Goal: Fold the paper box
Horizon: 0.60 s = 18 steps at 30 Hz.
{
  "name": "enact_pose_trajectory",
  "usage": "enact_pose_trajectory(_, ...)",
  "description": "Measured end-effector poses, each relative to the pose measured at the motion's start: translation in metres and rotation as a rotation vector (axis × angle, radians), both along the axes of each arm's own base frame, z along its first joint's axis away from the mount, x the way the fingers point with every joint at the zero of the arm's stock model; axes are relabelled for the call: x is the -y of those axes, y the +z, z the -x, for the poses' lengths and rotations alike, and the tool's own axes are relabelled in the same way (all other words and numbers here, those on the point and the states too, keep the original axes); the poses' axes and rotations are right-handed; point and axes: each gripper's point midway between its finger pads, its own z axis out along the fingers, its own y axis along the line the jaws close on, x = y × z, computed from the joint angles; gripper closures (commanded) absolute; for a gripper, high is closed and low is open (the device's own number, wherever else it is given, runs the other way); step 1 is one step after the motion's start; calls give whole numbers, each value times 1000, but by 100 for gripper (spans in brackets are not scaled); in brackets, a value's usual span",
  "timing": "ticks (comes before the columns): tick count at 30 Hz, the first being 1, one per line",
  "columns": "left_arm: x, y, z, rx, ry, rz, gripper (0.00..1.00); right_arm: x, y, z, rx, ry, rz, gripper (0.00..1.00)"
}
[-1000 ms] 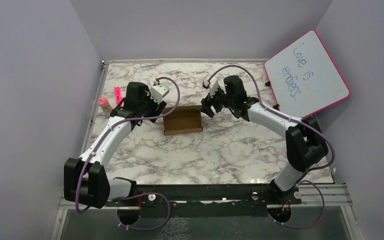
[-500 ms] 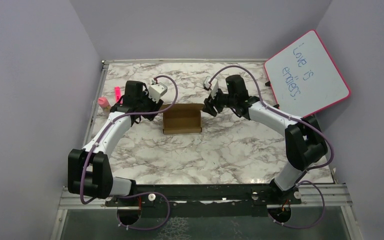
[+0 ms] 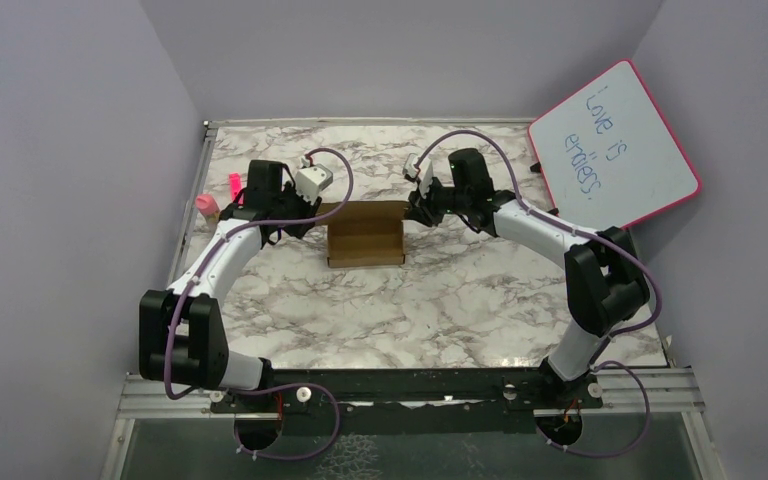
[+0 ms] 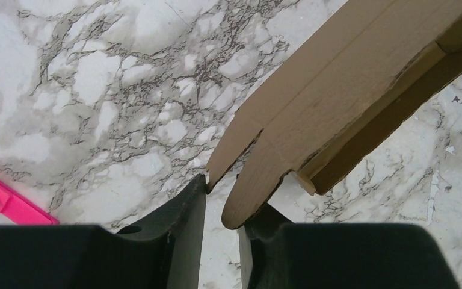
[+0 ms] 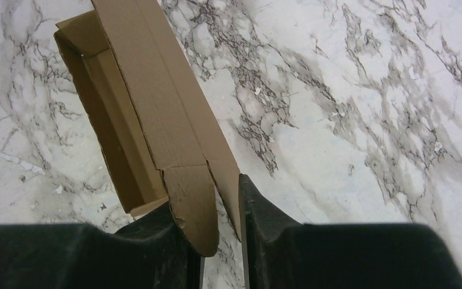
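The paper box (image 3: 365, 238) is a shallow brown cardboard tray in the middle of the marble table, with its back flap standing up. My left gripper (image 3: 310, 214) is at the flap's left end and my right gripper (image 3: 413, 207) at its right end. In the left wrist view the left gripper (image 4: 222, 198) stands narrowly open. A pointed tab (image 4: 228, 153) touches one fingertip and a rounded tab (image 4: 249, 192) lies over the other. The right gripper (image 5: 222, 201) is also narrowly open, with a rounded tab (image 5: 192, 208) and a flap edge between its fingers.
A pink-framed whiteboard (image 3: 615, 150) leans at the back right. Two small pink objects (image 3: 207, 203) lie at the left edge, behind the left arm; one (image 4: 0, 198) shows in the left wrist view. Lilac walls close in three sides.
Both grippers have narrowed their jaws onto the tabs at the flap's ends. Both wrists shifted slightly toward the back, and the back flap now stands stretched between them.
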Motion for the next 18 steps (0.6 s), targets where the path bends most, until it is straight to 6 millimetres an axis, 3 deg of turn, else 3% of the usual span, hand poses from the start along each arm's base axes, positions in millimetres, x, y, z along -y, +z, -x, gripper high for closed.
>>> enact_pose_trajectory(4, 3, -3, 1, -13, -12, 11, 77, 0, 0, 0, 2, 2, 2, 77)
enact_pose_trajectory(11, 8, -2, 4, -18, -37, 30, 67, 2, -3, 2, 7, 15, 22, 89)
enact_pose_trajectory(18, 11, -1, 5, -8, -78, 39, 58, 3, -2, 0, 33, 30, 42, 93)
